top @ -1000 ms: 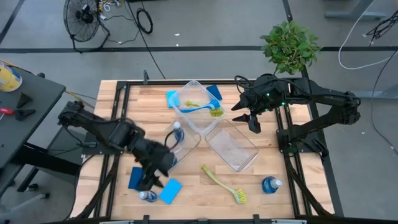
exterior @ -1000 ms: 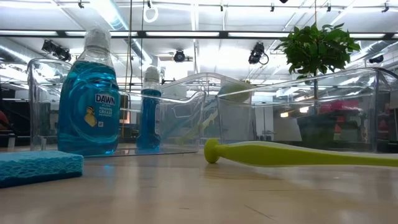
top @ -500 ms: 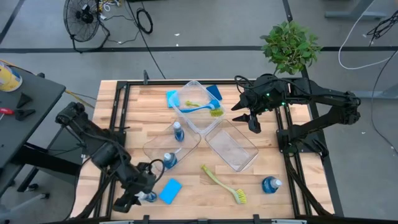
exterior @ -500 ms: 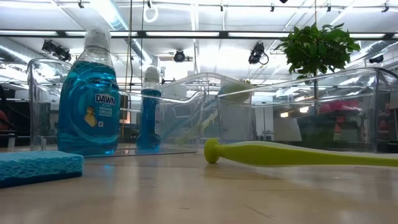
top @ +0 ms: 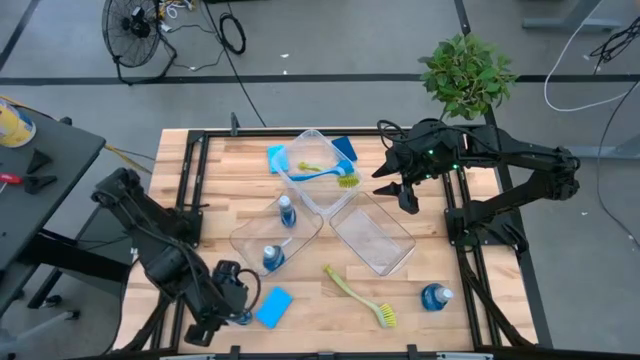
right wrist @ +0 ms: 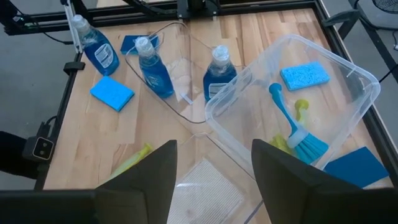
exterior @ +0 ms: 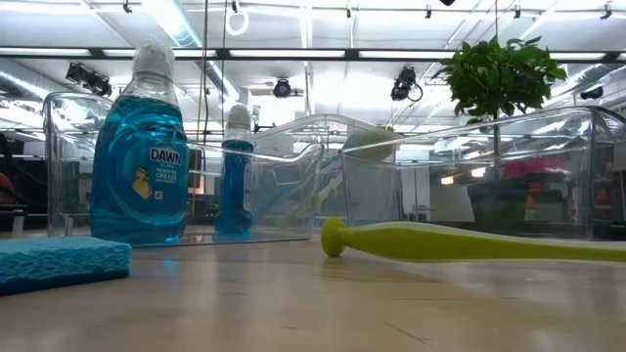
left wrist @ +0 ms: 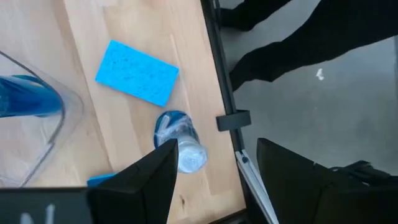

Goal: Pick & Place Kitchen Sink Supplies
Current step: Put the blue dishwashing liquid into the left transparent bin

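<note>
My left gripper (top: 232, 303) (left wrist: 214, 186) hangs open over the table's near-left corner. A small bottle of blue liquid (left wrist: 179, 142) (top: 240, 316) stands just beyond one finger, untouched. A light-blue sponge (top: 273, 307) (left wrist: 137, 73) lies flat beside it. Two more bottles (top: 287, 212) (top: 270, 258) stand in a clear bin (top: 250, 232). A blue brush (top: 325, 174) lies in the far bin (top: 300, 150) and a sponge just outside it. A yellow-green brush (top: 358, 295) and another bottle (top: 435, 297) rest on the near side. My right gripper (top: 398, 188) (right wrist: 214, 180) waits open above the far right.
A third clear bin (top: 395, 255) sits right of the middle. A dark-blue sponge (right wrist: 132, 42) lies near the left arm, mostly hidden in the high view. A potted plant (top: 465, 75) stands beyond the far-right corner. Bare wood shows along the near edge between sponge and brush.
My left arm has swung from over the bottle bin back toward the near-left corner, uncovering the second bottle standing in that bin and covering the dark-blue sponge. It has then shifted slightly right, toward the bottle at the near edge. The right arm has kept still.
</note>
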`<state>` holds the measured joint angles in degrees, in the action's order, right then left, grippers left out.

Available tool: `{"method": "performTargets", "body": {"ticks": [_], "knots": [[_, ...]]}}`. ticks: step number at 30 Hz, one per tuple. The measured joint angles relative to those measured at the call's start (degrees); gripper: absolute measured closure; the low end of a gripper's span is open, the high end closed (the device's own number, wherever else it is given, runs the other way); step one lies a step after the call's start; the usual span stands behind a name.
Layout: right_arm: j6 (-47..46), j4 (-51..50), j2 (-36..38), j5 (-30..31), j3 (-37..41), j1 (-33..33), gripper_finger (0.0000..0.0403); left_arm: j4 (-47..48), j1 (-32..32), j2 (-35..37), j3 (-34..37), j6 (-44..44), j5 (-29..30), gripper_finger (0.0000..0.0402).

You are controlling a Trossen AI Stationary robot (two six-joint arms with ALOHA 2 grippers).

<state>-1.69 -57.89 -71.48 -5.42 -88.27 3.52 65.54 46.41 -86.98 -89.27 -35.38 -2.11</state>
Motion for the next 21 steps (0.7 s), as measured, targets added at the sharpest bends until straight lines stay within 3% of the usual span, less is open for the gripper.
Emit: {"method": "performTargets", "body": {"ticks": [16,21], "knots": [[0.66,0.96,0.00,0.01,0.00,-0.02,0.0195,2.02,1.38,-6.29,0.02,-0.51,0.11,0.0179],[0.68,0.98,0.00,0.01,0.00,0.01,0.0195,5.64,1.43,-7.77,0.02,-4.45,0.13,0.0179]]}}
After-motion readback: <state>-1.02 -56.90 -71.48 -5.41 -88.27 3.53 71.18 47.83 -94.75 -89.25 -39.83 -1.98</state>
